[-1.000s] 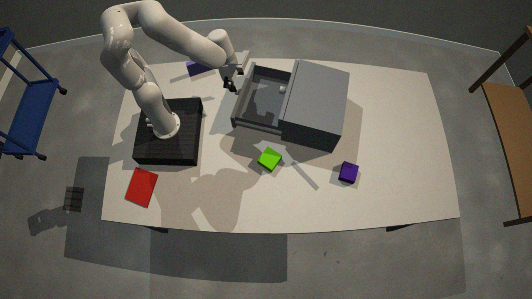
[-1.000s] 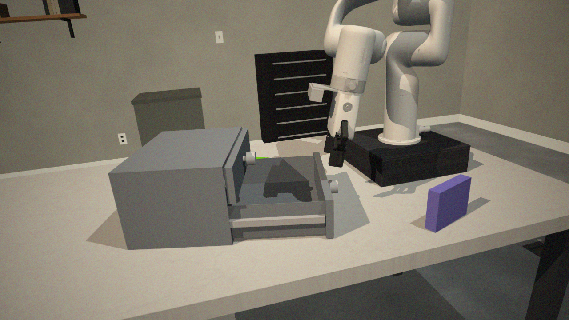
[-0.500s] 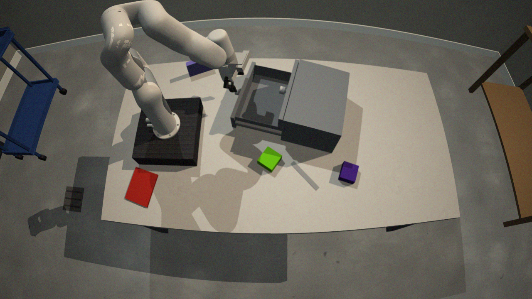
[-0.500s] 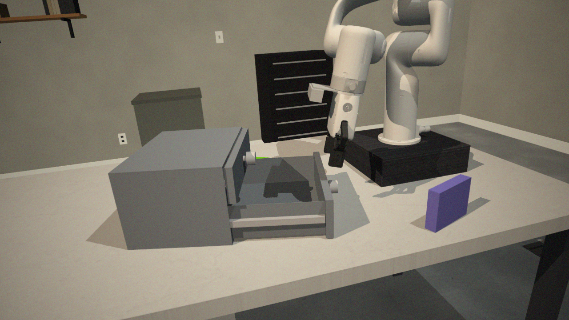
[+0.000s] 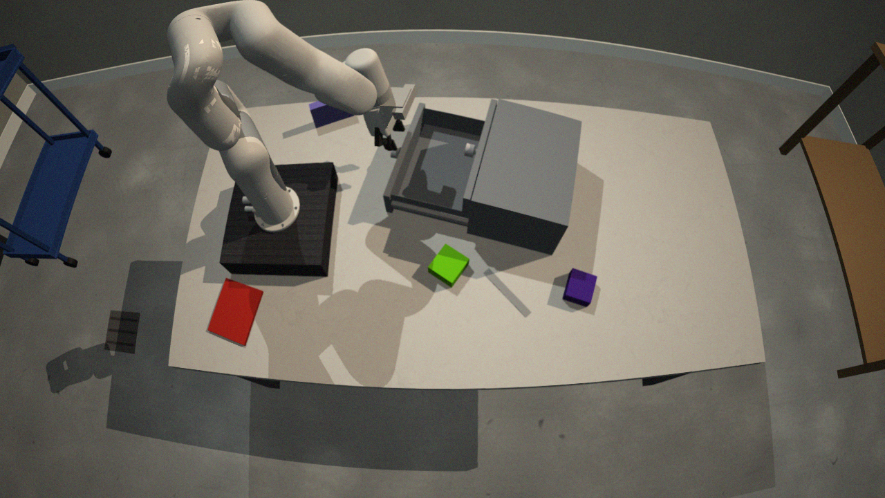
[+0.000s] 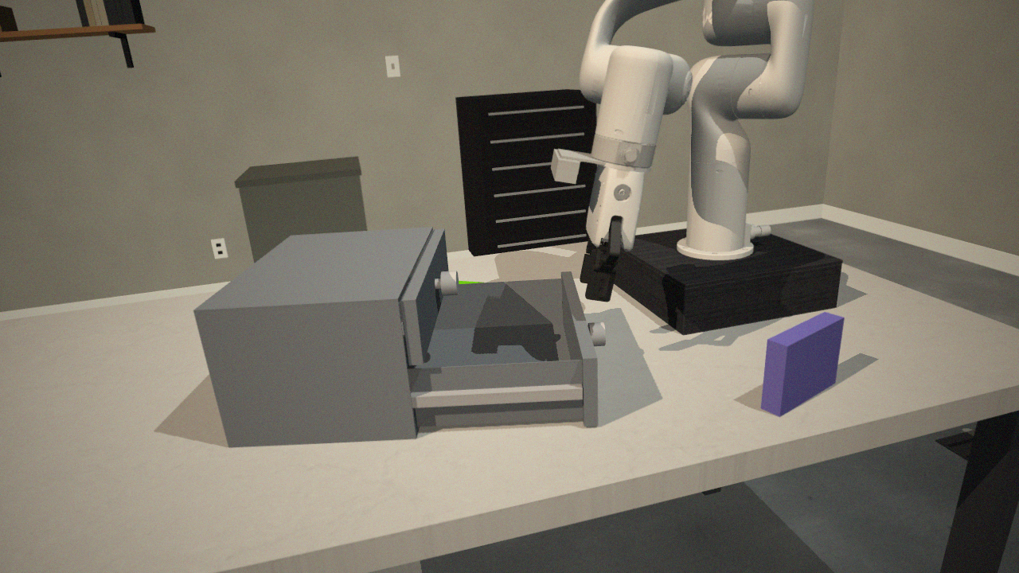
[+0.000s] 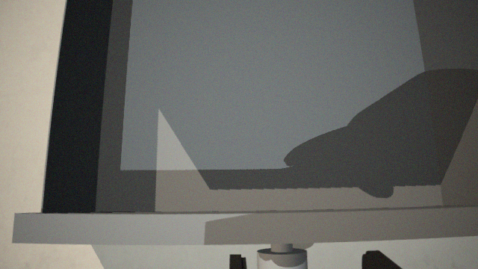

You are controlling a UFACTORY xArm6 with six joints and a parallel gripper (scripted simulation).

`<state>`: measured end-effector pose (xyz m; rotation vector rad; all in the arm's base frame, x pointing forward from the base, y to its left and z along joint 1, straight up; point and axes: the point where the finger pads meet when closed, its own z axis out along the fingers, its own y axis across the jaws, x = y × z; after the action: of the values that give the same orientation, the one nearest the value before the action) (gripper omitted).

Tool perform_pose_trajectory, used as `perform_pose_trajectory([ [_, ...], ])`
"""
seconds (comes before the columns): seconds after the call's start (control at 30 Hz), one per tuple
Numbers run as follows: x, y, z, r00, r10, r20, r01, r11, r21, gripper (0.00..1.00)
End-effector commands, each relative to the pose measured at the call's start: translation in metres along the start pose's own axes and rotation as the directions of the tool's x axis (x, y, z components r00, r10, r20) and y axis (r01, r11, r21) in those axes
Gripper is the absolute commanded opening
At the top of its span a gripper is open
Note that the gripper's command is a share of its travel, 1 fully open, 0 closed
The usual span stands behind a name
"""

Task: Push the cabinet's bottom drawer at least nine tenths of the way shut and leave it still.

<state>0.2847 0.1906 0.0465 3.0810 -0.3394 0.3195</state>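
pale table, grey cabinet, black arm base, red slab, green block, two purple blocks

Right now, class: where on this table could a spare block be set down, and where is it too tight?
Free: the broad stretch between the cabinet and the table's far end, and the front strip between red slab and purple cube. Crowded: the gap between open bottom drawer and arm base, where the pincer hangs.
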Motion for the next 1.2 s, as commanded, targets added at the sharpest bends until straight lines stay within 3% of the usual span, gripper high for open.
perform_pose_trajectory([
  [0.0,0.001,-0.001,-0.001,1.000,0.000,-0.002,0.000,1.000,0.003,0.00],
  [0.93,0.001,-0.001,-0.001,1.000,0.000,-0.002,0.000,1.000,0.003,0.00],
  [1.17,0.001,-0.002,-0.017,1.000,0.000,0.000,0.000,1.000,0.005,0.00],
])
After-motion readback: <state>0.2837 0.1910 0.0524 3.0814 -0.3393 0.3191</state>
